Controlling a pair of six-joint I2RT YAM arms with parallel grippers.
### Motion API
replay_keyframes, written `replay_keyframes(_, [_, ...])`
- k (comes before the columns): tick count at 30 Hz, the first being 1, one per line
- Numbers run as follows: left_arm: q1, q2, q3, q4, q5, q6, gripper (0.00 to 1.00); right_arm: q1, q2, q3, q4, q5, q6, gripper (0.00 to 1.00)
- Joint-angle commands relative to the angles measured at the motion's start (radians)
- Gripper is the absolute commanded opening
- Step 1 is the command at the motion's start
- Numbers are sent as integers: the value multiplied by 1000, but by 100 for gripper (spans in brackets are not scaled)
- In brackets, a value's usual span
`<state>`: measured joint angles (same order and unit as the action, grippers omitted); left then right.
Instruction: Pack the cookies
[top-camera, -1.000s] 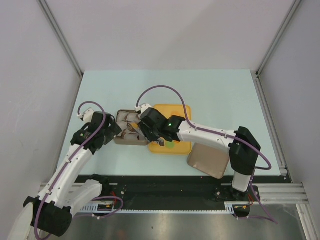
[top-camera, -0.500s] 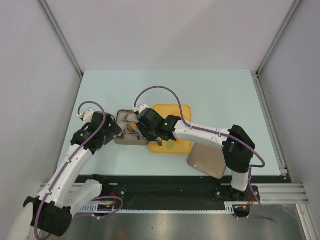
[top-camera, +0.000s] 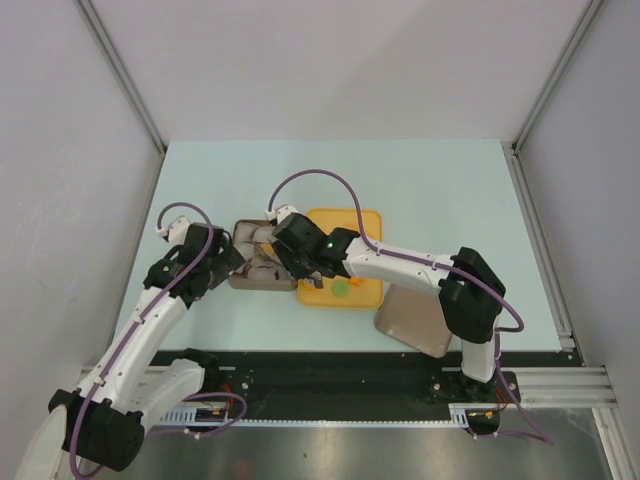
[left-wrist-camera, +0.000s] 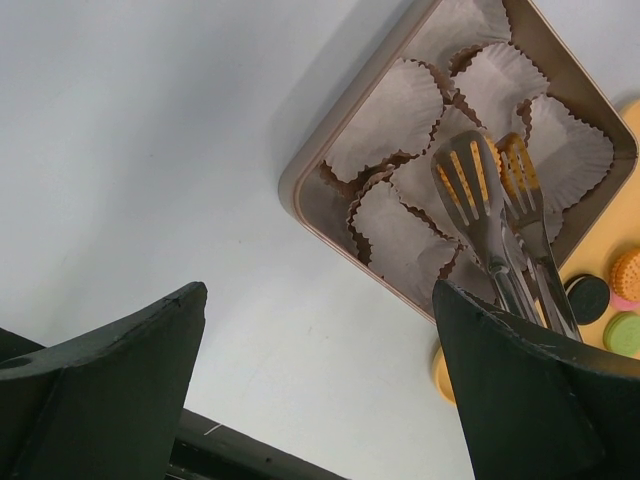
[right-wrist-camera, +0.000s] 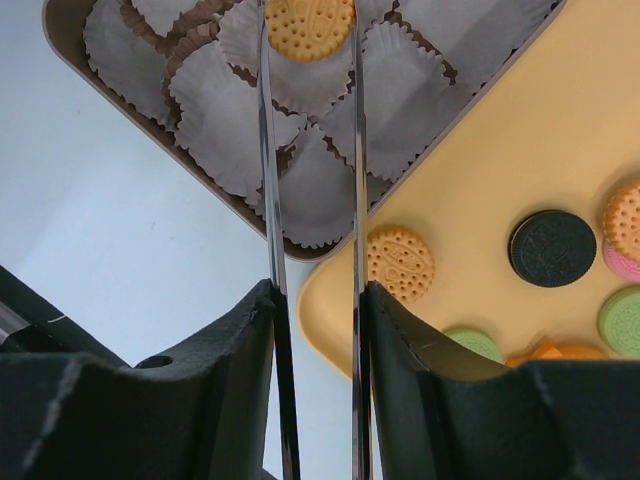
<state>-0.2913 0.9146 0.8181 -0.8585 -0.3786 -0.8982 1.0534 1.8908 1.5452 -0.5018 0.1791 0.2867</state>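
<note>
Metal tongs (right-wrist-camera: 268, 180) are clamped between the fingers of my right gripper (right-wrist-camera: 315, 300). The tong tips pinch an orange cookie (right-wrist-camera: 308, 25) above the white paper cups (right-wrist-camera: 230, 120) inside the brown tin (left-wrist-camera: 296, 190). More cookies lie on the yellow tray (right-wrist-camera: 500, 150): an orange one (right-wrist-camera: 400, 263), a black one (right-wrist-camera: 552, 247), a green one (right-wrist-camera: 622, 320) and a pink one (right-wrist-camera: 620, 262). My left gripper (left-wrist-camera: 318, 300) hangs open over bare table just beside the tin's near-left corner, holding nothing. From above, the right gripper (top-camera: 283, 262) reaches over the tin (top-camera: 243, 280).
A brown lid (top-camera: 420, 320) lies on the table to the right of the yellow tray (top-camera: 360, 222), near the right arm's base. Grey walls and metal rails close in the pale blue table (top-camera: 400, 170) on three sides.
My right arm has moved slightly left over the tin, carrying the tongs and orange cookie. The left arm has barely shifted.
</note>
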Motion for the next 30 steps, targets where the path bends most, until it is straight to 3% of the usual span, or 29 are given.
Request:
replay_keyframes(1, [11, 1, 0, 19, 4, 7, 100, -3, -1, 47, 42, 28, 6, 37])
replay_keyframes(8, [9, 4, 1, 21, 3, 7, 100, 2, -30, 43, 42, 39, 12, 50])
replay_keyframes(21, [9, 4, 7, 15, 3, 7, 100, 10, -104, 36, 10, 77, 26, 53])
replay_keyframes(26, [9, 7, 10, 19, 12, 7, 100, -35, -313, -52, -27, 158, 41, 52])
replay_keyframes(30, [9, 24, 3, 45, 44, 18, 100, -113, -452, -225, -66, 181, 54, 51])
